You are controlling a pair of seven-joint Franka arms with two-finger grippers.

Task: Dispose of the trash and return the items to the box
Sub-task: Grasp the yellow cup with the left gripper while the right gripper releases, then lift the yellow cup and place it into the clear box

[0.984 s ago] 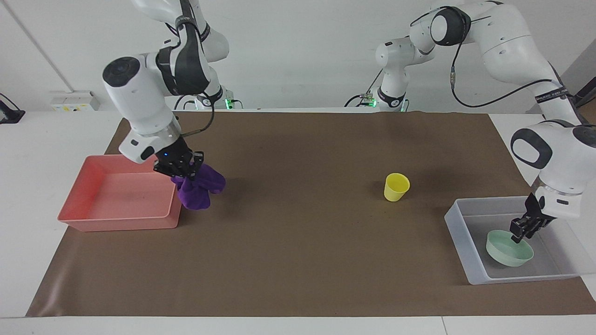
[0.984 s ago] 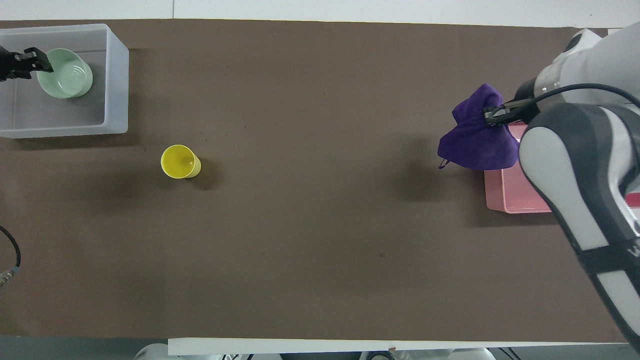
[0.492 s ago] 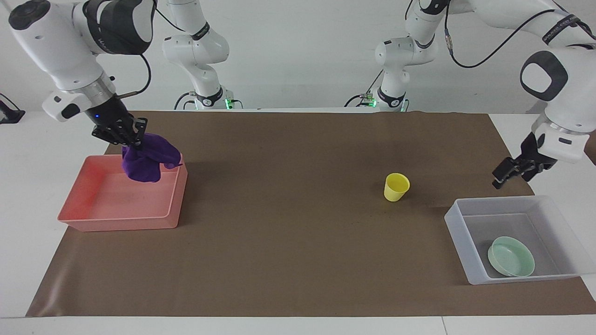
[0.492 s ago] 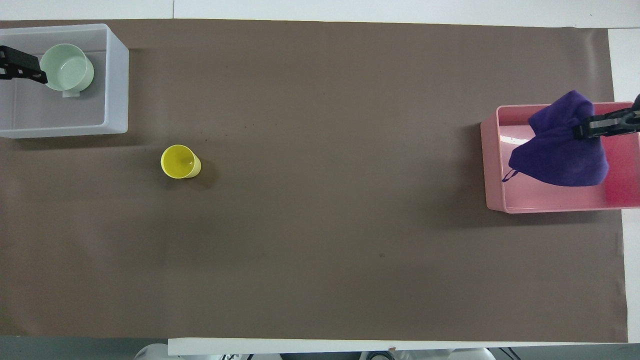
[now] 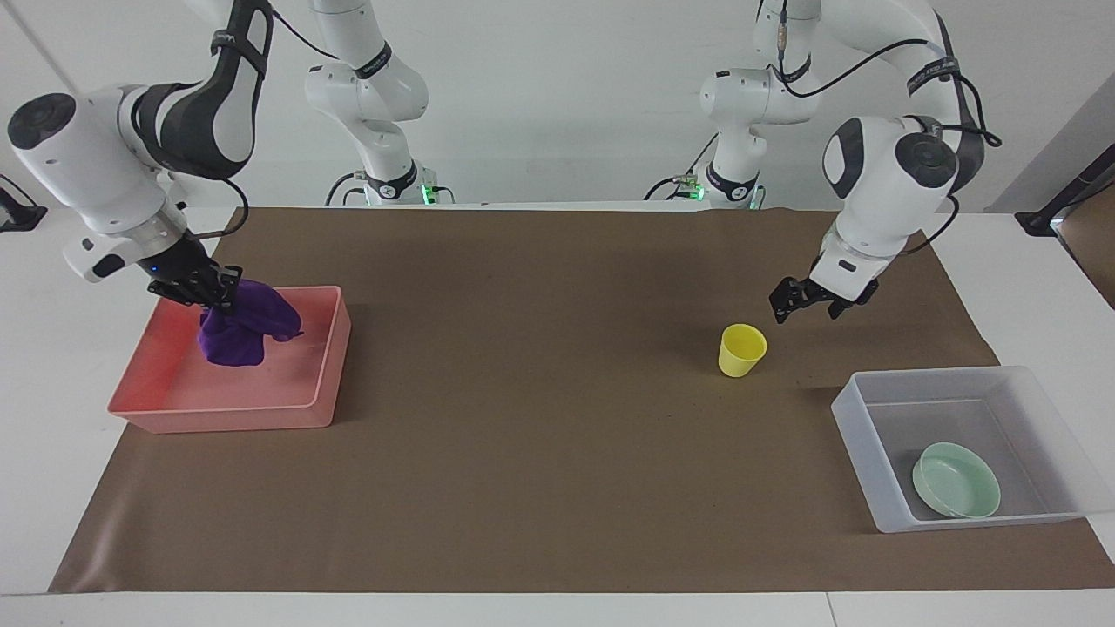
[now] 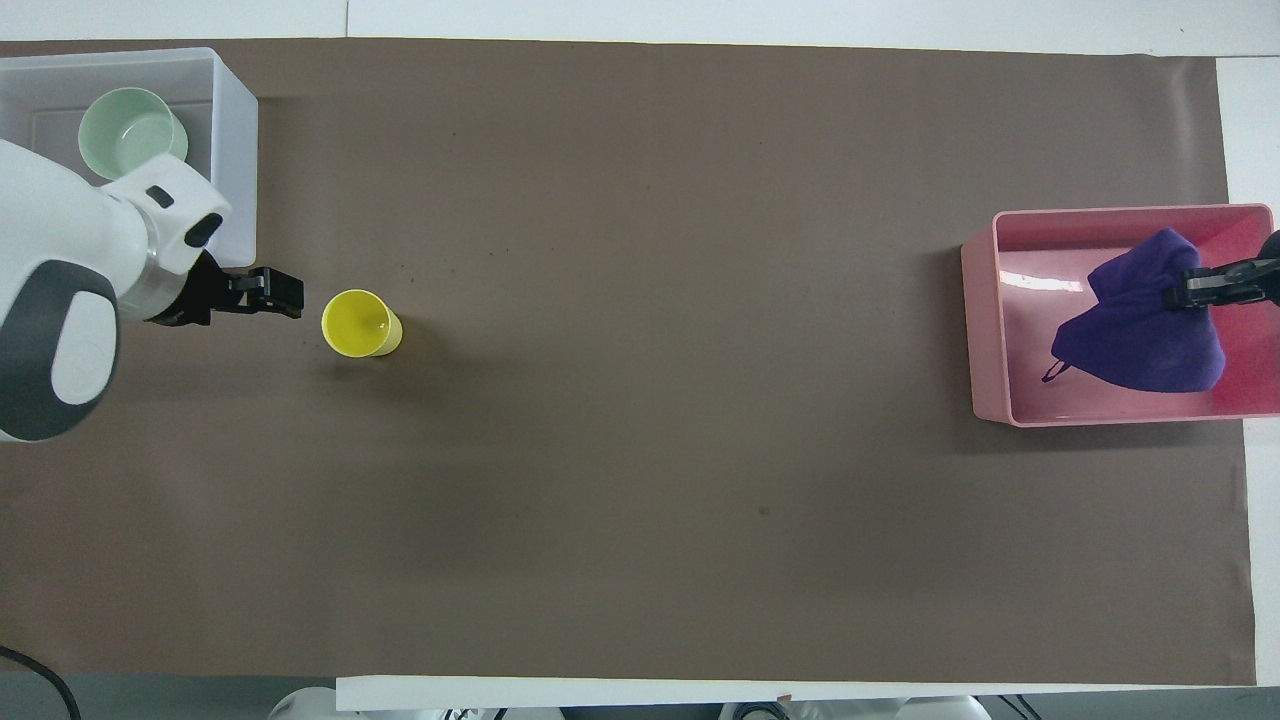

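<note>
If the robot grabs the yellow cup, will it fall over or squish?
The yellow cup stands upright on a base narrower than its rim, so a sideways bump from the left gripper might tip it. It looks like thin plastic, so it is probably light and may flex if pinched hard. Tipped over, its round wall would likely roll.

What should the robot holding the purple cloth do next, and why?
Probably open the right pincer and let go: the purple cloth already hangs over the pink tray, its bottom well above the tray's floor. Meanwhile the left pincer hangs beside the yellow cup.
</note>
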